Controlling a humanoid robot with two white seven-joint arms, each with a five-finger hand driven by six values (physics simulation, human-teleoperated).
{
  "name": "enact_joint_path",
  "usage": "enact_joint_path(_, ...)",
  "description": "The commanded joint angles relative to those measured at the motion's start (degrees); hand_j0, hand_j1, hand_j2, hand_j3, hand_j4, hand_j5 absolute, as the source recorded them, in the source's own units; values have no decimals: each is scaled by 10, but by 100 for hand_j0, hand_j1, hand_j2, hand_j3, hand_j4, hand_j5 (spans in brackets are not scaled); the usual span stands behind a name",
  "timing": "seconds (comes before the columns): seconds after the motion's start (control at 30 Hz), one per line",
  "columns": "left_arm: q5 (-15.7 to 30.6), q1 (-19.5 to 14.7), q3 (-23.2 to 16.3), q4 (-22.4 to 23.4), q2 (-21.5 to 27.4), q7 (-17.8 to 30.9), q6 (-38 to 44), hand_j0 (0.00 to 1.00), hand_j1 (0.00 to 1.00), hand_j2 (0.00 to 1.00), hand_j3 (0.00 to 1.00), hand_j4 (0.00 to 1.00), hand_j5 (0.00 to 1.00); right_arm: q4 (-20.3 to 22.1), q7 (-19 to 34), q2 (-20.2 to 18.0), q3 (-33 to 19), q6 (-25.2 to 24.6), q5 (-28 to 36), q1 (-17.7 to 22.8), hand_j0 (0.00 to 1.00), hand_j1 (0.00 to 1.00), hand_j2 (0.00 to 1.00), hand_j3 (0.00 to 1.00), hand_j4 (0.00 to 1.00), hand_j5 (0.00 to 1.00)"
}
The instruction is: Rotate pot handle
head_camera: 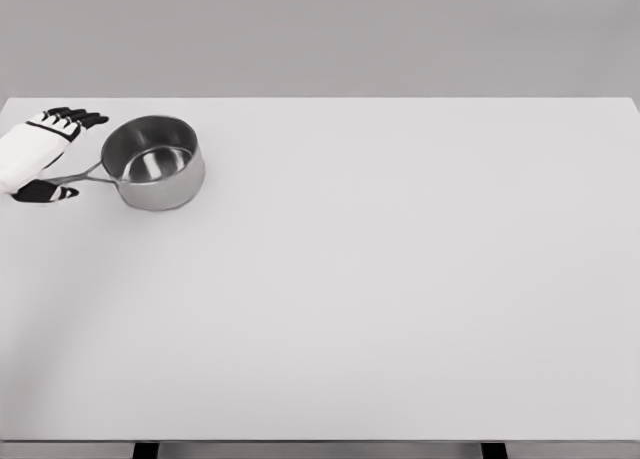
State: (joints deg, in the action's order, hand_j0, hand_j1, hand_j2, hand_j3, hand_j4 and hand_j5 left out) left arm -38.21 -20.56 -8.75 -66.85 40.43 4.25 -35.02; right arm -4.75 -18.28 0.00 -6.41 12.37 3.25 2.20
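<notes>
Steel pot (155, 163): sits upright and empty at the far left of the white surface (400, 279), near its back edge.
Handle (82, 176): thin and straight, running from the pot's left wall out toward the left, tilted slightly toward the near side; that line is its long axis.
Left hand (42, 154): enters at the left edge, just left of the pot, right over the handle's outer end. Dark fingers (78, 115) reach out flat toward the pot's rim above the handle, the thumb (45, 191) lies below it. The handle runs between them, but whether they pinch it or only bracket it cannot be told; the fingers look relaxed rather than clenched.
Right hand: not in view, so the left is the only one near.
Key relation: handle lies inside the hand's span, pot body just to the hand's right.
Edges: the left edge and back edge are both close to pot and hand.
Open room: wide bare surface to the right and toward the near side, so a handle swing toward the near side looks least crowded.
</notes>
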Motion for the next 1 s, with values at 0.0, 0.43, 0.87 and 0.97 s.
enact_joint_path(0.0, -5, -1, 0, 22, -2, 0, 0, 100, 100, 100, 100, 100, 100, 0, 0, 0, 0, 0, 0, 0, 100, 100, 100, 100, 100, 100)
enact_joint_path(0.43, -31, -33, -2, 59, -9, 0, 0, 100, 100, 100, 100, 100, 100, 0, 0, 0, 0, 0, 0, 0, 100, 100, 100, 100, 100, 100)
enact_joint_path(0.87, -31, -54, 0, 109, -5, 0, 0, 100, 100, 100, 100, 100, 100, 0, 0, 0, 0, 0, 1, 0, 100, 100, 100, 100, 100, 100)
enact_joint_path(0.97, -40, -62, 0, 112, -7, 1, 0, 100, 100, 100, 100, 100, 100, 0, 0, 0, 0, 0, 1, 0, 100, 100, 100, 100, 100, 100)
